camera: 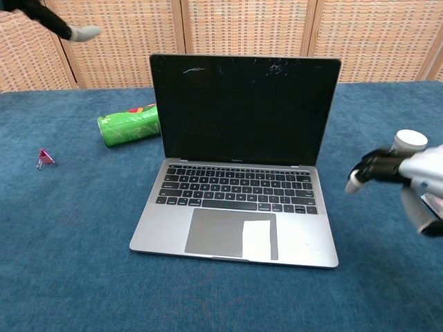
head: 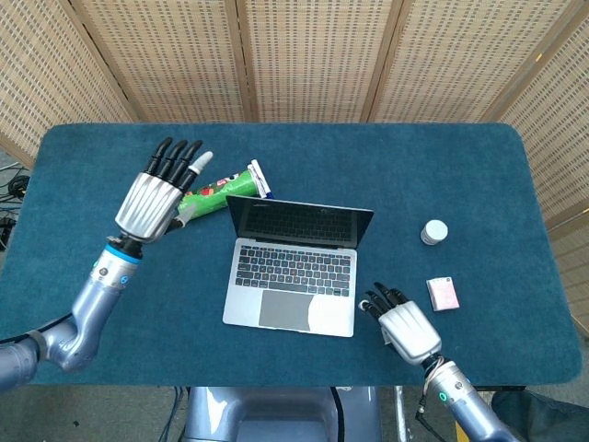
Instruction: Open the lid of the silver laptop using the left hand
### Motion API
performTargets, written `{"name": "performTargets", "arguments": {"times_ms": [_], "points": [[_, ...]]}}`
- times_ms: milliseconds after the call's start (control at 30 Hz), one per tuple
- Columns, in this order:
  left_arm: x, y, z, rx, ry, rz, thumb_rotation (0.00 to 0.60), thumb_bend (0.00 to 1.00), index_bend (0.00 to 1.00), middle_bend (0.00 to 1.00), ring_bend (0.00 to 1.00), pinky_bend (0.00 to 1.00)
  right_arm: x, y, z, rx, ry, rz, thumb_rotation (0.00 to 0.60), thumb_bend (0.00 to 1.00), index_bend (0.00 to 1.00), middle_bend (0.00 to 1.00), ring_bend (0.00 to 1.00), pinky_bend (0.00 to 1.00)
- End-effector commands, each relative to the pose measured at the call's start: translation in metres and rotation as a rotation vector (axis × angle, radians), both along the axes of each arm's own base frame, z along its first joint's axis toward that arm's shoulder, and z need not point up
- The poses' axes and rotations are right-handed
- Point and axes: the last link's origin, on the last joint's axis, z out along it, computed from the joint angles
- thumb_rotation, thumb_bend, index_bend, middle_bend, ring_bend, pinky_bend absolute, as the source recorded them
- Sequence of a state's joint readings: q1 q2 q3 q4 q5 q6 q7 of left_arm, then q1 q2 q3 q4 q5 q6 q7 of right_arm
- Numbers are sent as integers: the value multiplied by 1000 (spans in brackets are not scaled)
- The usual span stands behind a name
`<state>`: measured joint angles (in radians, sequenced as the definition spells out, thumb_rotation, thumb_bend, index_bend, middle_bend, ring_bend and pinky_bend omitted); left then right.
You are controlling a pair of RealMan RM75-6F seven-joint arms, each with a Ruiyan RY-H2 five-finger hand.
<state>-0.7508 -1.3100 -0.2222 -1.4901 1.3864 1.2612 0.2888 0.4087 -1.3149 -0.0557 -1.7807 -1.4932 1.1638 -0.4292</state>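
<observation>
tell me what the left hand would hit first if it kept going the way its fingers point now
Probably the wicker screen. In the head view the left hand points away from the robot, toward the table's far edge and the wicker screen. The green tube and silver laptop lie off to its right. Height is unclear.

green tube print blurred, apparently unreadable

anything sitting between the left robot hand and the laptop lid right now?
The green tube lies on the table between the raised left robot hand and the silver laptop's upright lid, just behind its left corner. Nothing else intervenes.
</observation>
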Motion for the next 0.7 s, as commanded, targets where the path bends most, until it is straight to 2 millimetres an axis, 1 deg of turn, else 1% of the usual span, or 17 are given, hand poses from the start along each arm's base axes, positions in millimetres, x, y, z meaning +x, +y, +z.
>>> {"name": "performTargets", "arguments": {"times_ms": [33, 133, 167, 233, 267, 300, 333, 367, 400, 433, 467, 500, 533, 600, 633, 667, 700], "points": [[-24, -9, 24, 16, -73, 53, 600, 265, 0, 0, 0, 0, -22, -16, 32, -136, -36, -8, 600, 1000, 228, 190, 81, 200], [-45, -17, 38, 23, -115, 106, 600, 214, 0, 0, 0, 0, -40, -24, 53, -229, -56, -27, 600, 997, 228, 187, 81, 200], [-56, -24, 42, 19, -143, 135, 600, 191, 0, 0, 0, 0, -51, -27, 63, -271, -74, -45, 600, 990, 228, 185, 81, 200], [-74, -36, 49, 15, -186, 181, 600, 164, 0, 0, 0, 0, -67, -29, 78, -329, -112, -73, 600, 932, 228, 180, 81, 200], [-86, -45, 51, 16, -205, 215, 600, 157, 0, 0, 0, 0, -77, -29, 89, -370, -142, -96, 600, 855, 228, 177, 81, 200], [-111, -69, 51, 16, -244, 302, 600, 153, 0, 0, 0, 0, -93, -24, 107, -445, -211, -131, 600, 747, 228, 171, 81, 200], [-115, -76, 51, 14, -254, 316, 600, 151, 0, 0, 0, 0, -98, -22, 110, -457, -231, -132, 600, 664, 228, 167, 81, 200], [-117, -81, 51, 13, -260, 320, 600, 148, 0, 0, 0, 0, -101, -21, 112, -461, -243, -128, 600, 536, 228, 159, 81, 200], [-120, -86, 50, 9, -268, 329, 600, 146, 0, 0, 0, 0, -104, -20, 114, -470, -257, -126, 600, 462, 228, 154, 79, 200], [-122, -90, 49, 6, -277, 337, 600, 142, 0, 0, 0, 0, -106, -18, 116, -477, -270, -126, 600, 358, 228, 146, 72, 200], [-127, -100, 46, -1, -292, 353, 600, 139, 0, 0, 0, 0, -110, -14, 120, -490, -290, -123, 600, 282, 228, 138, 61, 200], [-130, -108, 43, -6, -300, 368, 600, 137, 0, 0, 0, 0, -112, -11, 122, -499, -301, -120, 600, 221, 221, 127, 42, 199], [-133, -116, 41, -11, -304, 385, 600, 136, 0, 0, 0, 0, -113, -7, 125, -507, -313, -119, 600, 185, 210, 116, 29, 194], [-139, -134, 34, -20, -313, 424, 600, 132, 0, 0, 0, 0, -115, 3, 128, -506, -328, -129, 600, 66, 138, 55, 2, 141], [-141, -144, 30, -26, -317, 441, 600, 130, 0, 0, 0, 0, -115, 9, 129, -490, -330, -146, 600, 35, 106, 33, 0, 110], [-143, -156, 24, -46, -317, 467, 600, 127, 0, 0, 0, 0, -114, 21, 129, -455, -337, -185, 600, 7, 61, 10, 0, 61], [-144, -161, 22, -46, -310, 476, 600, 124, 0, 0, 0, 0, -111, 27, 132, -440, -334, -207, 600, 0, 28, 0, 0, 24]]}}
